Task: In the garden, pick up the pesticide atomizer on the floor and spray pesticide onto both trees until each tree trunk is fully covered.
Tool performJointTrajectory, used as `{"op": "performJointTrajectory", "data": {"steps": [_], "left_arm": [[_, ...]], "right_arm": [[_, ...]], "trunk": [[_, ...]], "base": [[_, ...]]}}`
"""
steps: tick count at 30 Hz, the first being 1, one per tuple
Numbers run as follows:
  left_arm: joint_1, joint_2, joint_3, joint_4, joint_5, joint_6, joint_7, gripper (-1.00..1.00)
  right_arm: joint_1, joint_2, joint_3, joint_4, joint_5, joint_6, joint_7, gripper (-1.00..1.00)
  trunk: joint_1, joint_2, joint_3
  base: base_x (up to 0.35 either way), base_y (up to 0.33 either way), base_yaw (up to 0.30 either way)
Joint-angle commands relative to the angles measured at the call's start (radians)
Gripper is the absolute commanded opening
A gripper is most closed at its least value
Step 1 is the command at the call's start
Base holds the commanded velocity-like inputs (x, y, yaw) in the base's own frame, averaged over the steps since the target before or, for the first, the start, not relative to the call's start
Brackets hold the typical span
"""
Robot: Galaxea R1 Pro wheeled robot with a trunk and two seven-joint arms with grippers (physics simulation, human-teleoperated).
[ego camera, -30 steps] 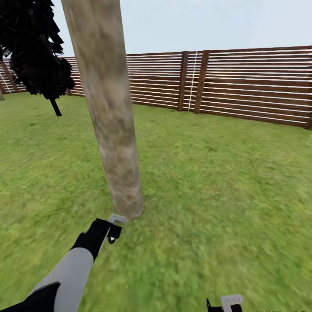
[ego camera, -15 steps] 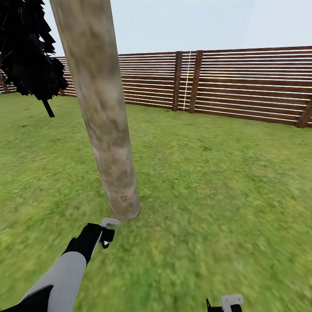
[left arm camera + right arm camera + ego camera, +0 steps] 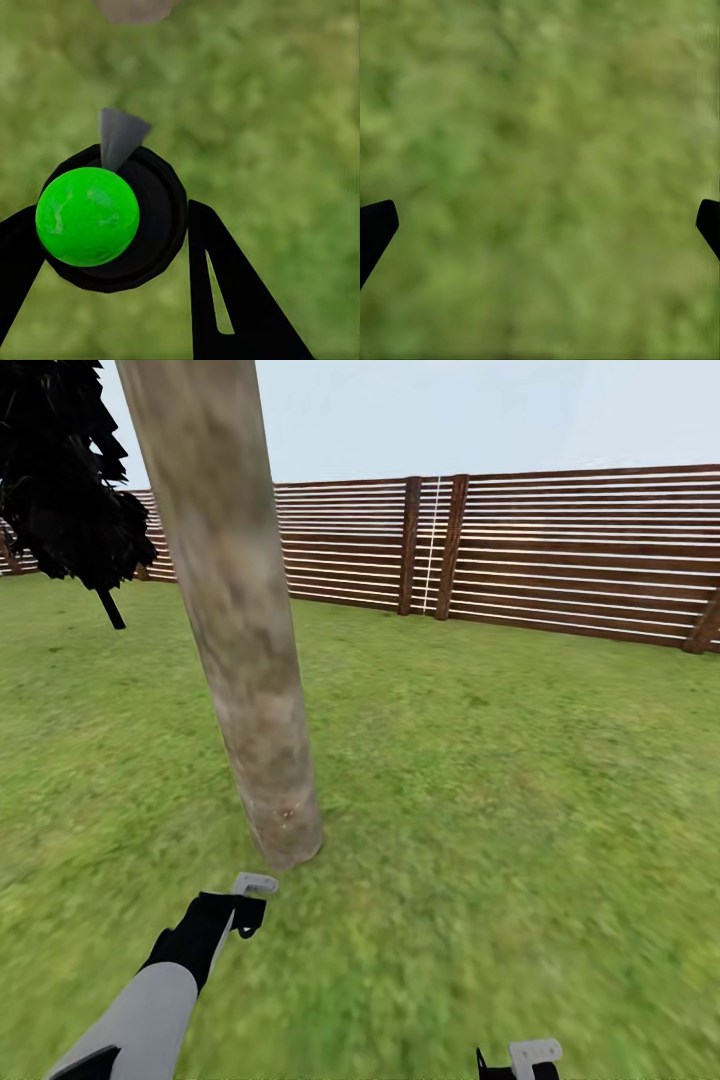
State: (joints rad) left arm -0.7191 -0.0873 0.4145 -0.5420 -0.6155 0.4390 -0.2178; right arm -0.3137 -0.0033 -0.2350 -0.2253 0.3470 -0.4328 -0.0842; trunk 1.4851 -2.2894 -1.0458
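**Atomizer held at the foot of the trunk**

Head view: the tree trunk (image 3: 250, 660) is seen rising from the lawn (image 3: 500, 780) directly ahead of the left end effector (image 3: 248, 900), which is the nearer of the two; the trunk's long axis runs upward, leaning slightly. The right end effector (image 3: 520, 1060) is seen low at the frame edge, well apart from the trunk.

Left wrist view: the pesticide atomizer (image 3: 112, 217), black with a green round part, is gripped between the black fingers (image 3: 225, 300); its grey nozzle is aimed toward the trunk base above.

Right wrist view: the fingertips (image 3: 375, 229) are spread wide over grass, nothing held.
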Motion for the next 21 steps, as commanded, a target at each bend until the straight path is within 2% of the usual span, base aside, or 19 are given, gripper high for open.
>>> {"op": "performJointTrajectory", "data": {"steps": [1,8,13,19,21], "left_arm": [[-0.001,-0.002,0.008,-0.003,-0.010,0.004,-0.009,-1.00],[-0.011,-0.001,0.004,-0.010,-0.014,0.006,-0.007,-1.00],[-0.016,-0.007,0.005,-0.066,-0.009,0.008,-0.008,-1.00],[-0.017,-0.013,0.004,-0.076,-0.007,0.002,-0.017,-1.00],[-0.051,-0.025,0.007,-0.075,-0.006,0.004,-0.016,-1.00]], "right_arm": [[-0.001,0.000,-0.005,0.001,0.010,-0.003,-0.005,1.00],[-0.001,0.000,-0.004,0.001,0.010,-0.004,-0.005,1.00],[-0.001,0.000,-0.005,0.001,0.010,-0.004,-0.005,1.00],[-0.001,0.000,-0.002,0.001,0.014,-0.003,-0.003,1.00],[-0.001,0.000,-0.003,0.001,0.014,-0.003,-0.003,1.00]], "trunk": [[0.004,-0.008,-0.004],[0.031,-0.057,-0.036],[0.050,-0.092,-0.058],[0.050,-0.092,-0.059],[0.050,-0.092,-0.059]], "base": [[0.000,0.000,0.000],[0.000,0.000,0.000],[0.000,0.000,0.000],[0.000,0.000,0.000],[0.000,0.000,0.000]]}}
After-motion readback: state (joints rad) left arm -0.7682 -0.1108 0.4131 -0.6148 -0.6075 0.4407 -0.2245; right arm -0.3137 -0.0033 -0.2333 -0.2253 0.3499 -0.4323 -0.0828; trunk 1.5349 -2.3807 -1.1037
